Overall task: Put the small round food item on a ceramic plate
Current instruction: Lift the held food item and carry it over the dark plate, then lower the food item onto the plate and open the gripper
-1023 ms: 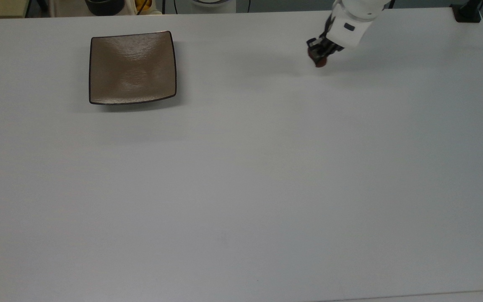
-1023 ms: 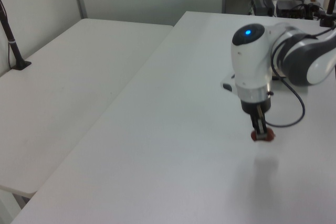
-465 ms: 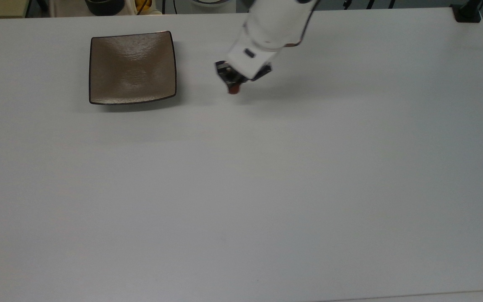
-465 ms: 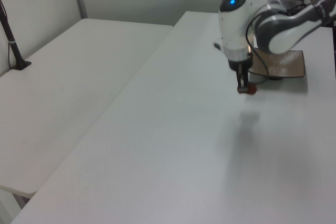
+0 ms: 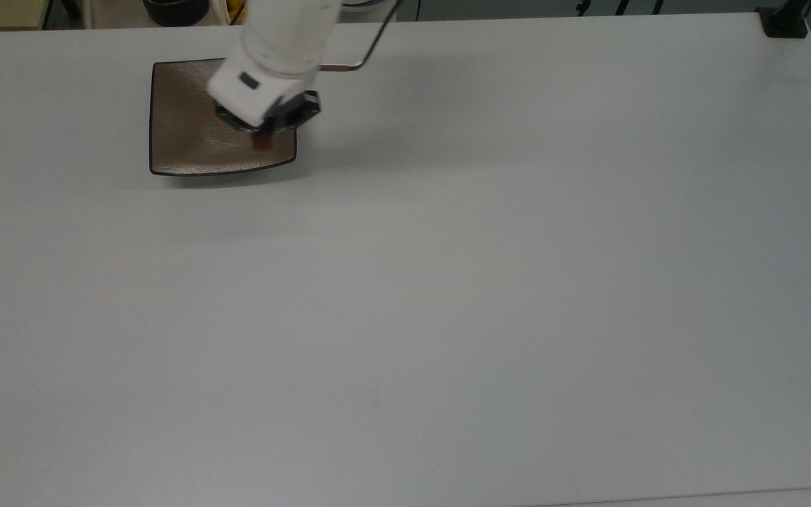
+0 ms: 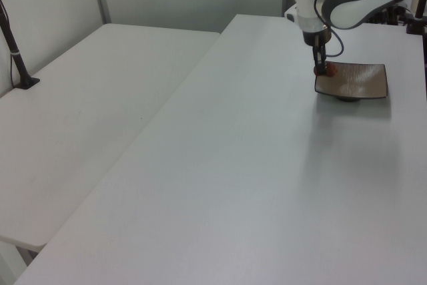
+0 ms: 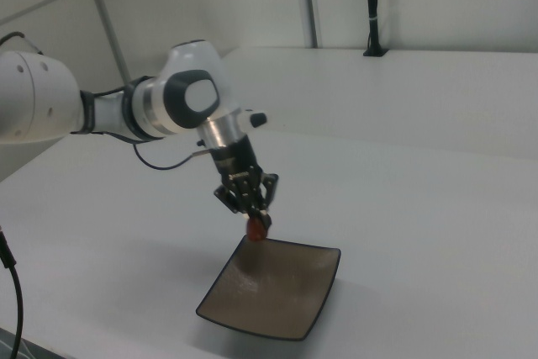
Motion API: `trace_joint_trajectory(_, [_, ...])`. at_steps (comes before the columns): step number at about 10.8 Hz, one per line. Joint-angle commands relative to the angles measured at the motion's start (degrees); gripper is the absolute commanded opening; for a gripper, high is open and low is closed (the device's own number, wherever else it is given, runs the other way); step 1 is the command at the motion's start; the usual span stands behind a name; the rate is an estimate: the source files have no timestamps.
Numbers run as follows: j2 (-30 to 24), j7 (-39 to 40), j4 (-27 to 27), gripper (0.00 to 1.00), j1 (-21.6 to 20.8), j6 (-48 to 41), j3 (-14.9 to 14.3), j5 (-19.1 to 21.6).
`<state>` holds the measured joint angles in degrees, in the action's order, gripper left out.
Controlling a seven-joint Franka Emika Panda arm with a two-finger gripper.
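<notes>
A: Where is the gripper (image 7: pixel 258 226)?

B: Pinched on the small round food item (image 7: pixel 257 229), held above the square ceramic plate (image 7: pixel 286 308), near one edge.

A: What next?

B: Probably shift toward the dished centre; lower gently; then release.

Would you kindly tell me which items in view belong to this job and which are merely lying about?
Part of the job:
- small glossy reddish-brown food lump, held in the gripper
- square glossy brown ceramic plate

Lying about:
- black post on the adjoining white table
- dark bowl beyond the table edge
</notes>
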<state>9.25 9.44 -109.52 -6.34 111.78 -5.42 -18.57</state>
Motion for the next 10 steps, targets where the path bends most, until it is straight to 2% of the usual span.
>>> trace_joint_trajectory(1, [-0.1, 11.3, -3.3, 0.27, 2.4, 4.1, -4.3, 0.7])
trace_joint_trajectory(3, [-0.3, 12.4, -4.9, 0.71, 3.6, 4.4, -4.6, 0.7])
trace_joint_trajectory(4, [-0.4, 12.4, -4.8, 0.97, 3.7, 4.2, -4.6, 0.7])
trace_joint_trajectory(5, [-0.4, 12.4, -4.8, 1.00, 3.8, 4.2, -4.6, 0.7])
trace_joint_trajectory(10, [-1.0, 11.9, -4.6, 1.00, 3.8, 3.7, -4.6, 1.2])
